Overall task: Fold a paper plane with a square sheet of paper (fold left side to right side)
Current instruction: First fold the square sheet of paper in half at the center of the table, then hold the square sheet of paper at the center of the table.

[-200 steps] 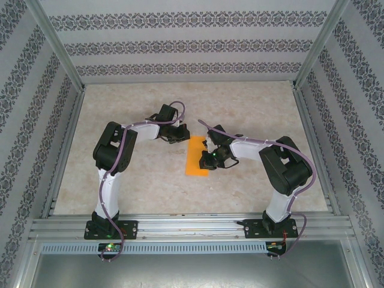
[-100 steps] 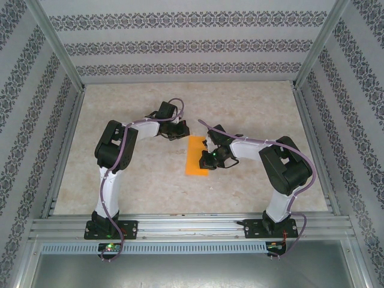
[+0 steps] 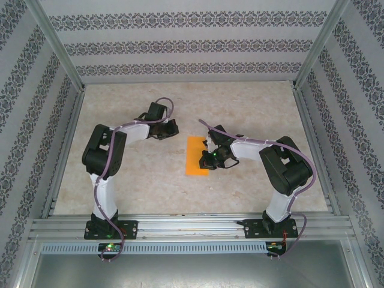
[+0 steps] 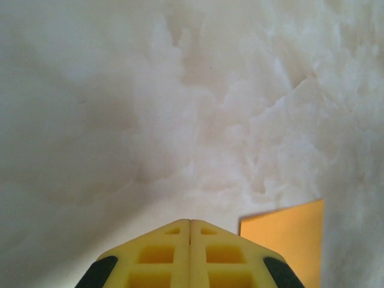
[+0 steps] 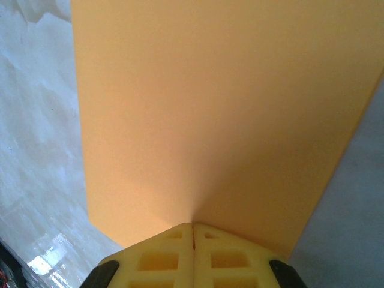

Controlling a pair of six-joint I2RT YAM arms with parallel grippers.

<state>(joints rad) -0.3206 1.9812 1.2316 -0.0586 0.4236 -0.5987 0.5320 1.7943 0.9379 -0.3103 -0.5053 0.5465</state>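
The table (image 3: 258, 108) had a pale marbled top, boxed in by walls (image 3: 180, 45) with striped floral wallpaper, and a metal rail (image 3: 186, 227) ran along the near edge.

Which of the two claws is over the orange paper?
The right gripper, shut above the orange paper; the left gripper hangs shut over bare table beside it.

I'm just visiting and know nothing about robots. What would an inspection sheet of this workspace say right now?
Surface: pale marbled table, glossy.
Job's things: orange paper, lying flat as a narrow rectangle between the arms.
Clutter: nothing seen.
Grippers: left gripper shut, above bare table beside the paper; right gripper shut, tips over the paper.
Cables: purple cables run along both arms.
Surroundings: patterned walls, metal frame.
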